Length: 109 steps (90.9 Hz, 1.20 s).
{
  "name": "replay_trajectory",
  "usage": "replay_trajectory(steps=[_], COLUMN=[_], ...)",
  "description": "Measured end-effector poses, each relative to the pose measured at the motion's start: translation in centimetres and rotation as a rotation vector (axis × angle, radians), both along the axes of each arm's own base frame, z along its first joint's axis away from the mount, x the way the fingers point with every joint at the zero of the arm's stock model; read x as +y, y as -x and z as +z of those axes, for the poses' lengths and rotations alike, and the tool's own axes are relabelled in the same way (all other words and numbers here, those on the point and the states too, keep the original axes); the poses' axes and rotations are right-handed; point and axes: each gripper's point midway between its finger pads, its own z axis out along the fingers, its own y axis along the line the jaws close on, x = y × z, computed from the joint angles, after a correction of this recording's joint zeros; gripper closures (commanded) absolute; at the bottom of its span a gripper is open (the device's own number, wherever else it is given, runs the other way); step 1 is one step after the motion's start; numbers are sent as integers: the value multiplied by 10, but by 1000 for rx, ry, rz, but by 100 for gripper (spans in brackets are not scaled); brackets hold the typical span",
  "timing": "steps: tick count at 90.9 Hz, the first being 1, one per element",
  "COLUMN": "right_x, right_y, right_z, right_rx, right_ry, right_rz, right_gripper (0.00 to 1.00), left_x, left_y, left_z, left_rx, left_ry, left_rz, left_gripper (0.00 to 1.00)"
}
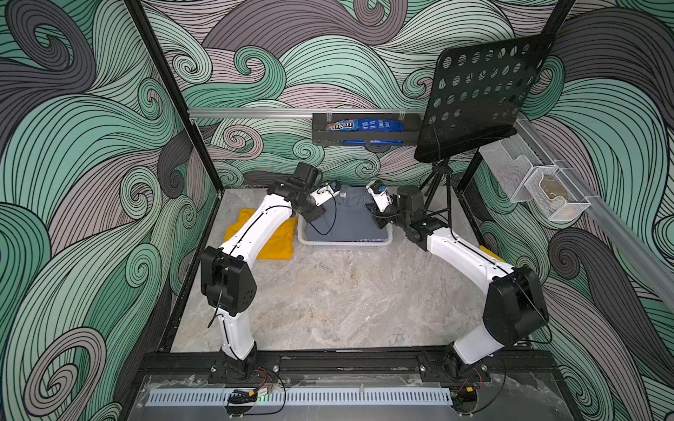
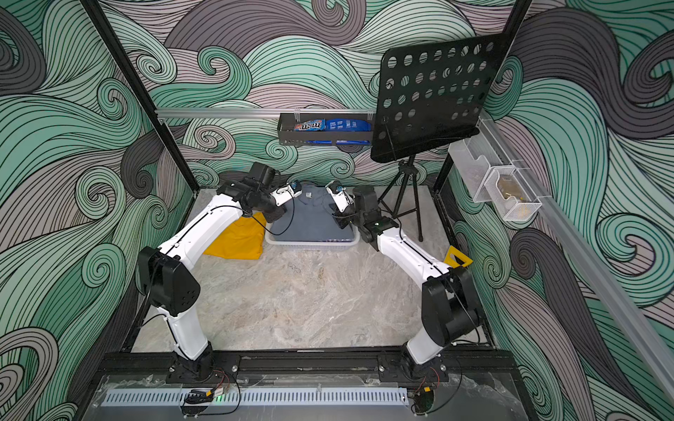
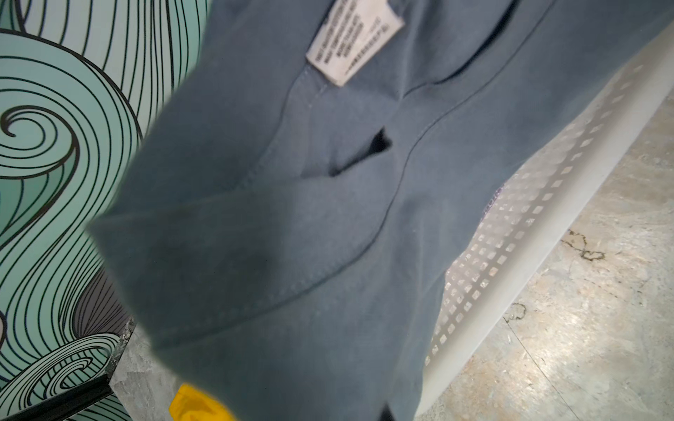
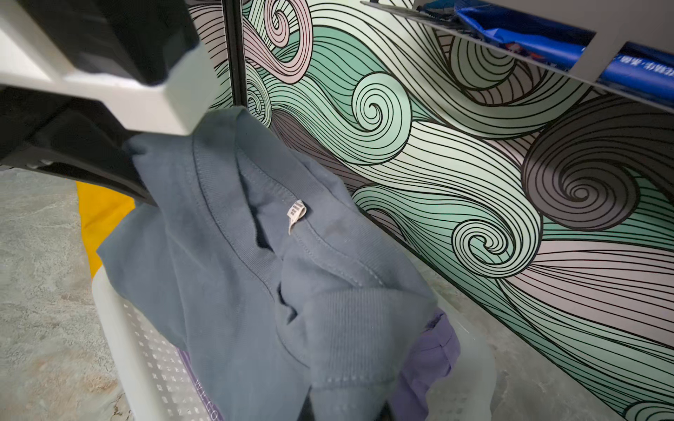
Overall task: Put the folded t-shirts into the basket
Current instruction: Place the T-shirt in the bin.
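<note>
Left gripper and right gripper each pinch a far corner of the slate grey t-shirt (neck label showing). The shirt drapes into the white basket, over the lavender t-shirt. The mustard yellow t-shirt lies on the marble tabletop, just left of the basket.
</note>
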Motion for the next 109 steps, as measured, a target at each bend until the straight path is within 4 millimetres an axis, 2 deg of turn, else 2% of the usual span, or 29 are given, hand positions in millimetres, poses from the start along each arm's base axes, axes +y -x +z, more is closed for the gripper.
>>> replay_trajectory(steps=[11, 25, 37, 55, 67, 77, 98, 109], right_x=[0, -4, -5, -7, -16, -28, -35, -38], right_y=[0, -2, -4, -14, -28, -44, -59, -77], right_z=[-5, -7, -14, -39, -64, -77, -87, -88], right_rx=[14, 23, 38, 77, 117, 135, 130, 97], right_ry=[1, -4, -2, 16, 36, 47, 74, 111], right_rz=[7, 8, 7, -4, -34, -70, -91, -116], right_gripper=[100, 100, 100, 100, 95, 88, 68, 57], left_x=[0, 0, -2, -4, -4, -4, 2, 8], left_y=[2, 4, -1, -18, -31, -40, -58, -71], left_z=[-6, -3, -5, -25, -38, -47, -64, -74], left_rx=[30, 43, 57, 113, 142, 143, 122, 90], left_ry=[-10, -18, -29, -62, -89, -109, -164, -213], left_rz=[-6, -20, -26, -16, -3, 8, 41, 70], left_gripper=[100, 100, 100, 100, 100, 100, 81, 68])
